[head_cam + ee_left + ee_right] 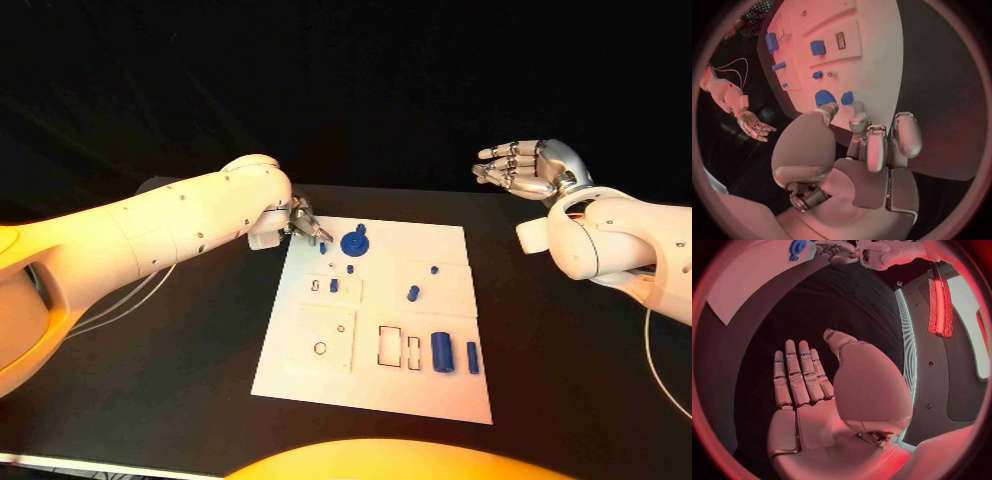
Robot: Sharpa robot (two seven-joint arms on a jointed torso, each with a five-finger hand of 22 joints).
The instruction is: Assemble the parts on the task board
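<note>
Head view puts the task board (pixel 378 320) at the centre of the black table (pixel 173 380), a white plate with shallow outlined recesses. Blue parts are scattered over it: a round disc-like part (pixel 355 243) near the board's 11 o'clock corner, a small peg (pixel 333 285) and another peg (pixel 413 293) toward the middle, and two long upright bars (pixel 443 352) side by side at about 4 o'clock. The left hand (pixel 304 224) sits at the board's 11 o'clock edge, its fingertips just beside the round part; from the left wrist view its fingers (pixel 859 120) reach down to the board edge close to that round part (pixel 824 97), but whether they pinch anything I cannot tell, since the tips hide the contact. The right hand (pixel 531 167) hangs well off the board at about 1 o'clock, palm turned sideways, fingers spread and holding nothing, as the right wrist view confirms (pixel 801 385). The parts look like small rigid plastic pieces: likely light, stiff and fairly smooth, so apt to slip or tip under a sideways push. The round part is probably best taken by its rim or its raised top knob between thumb and a fingertip; the bars across their narrow sides, near the middle.
</note>
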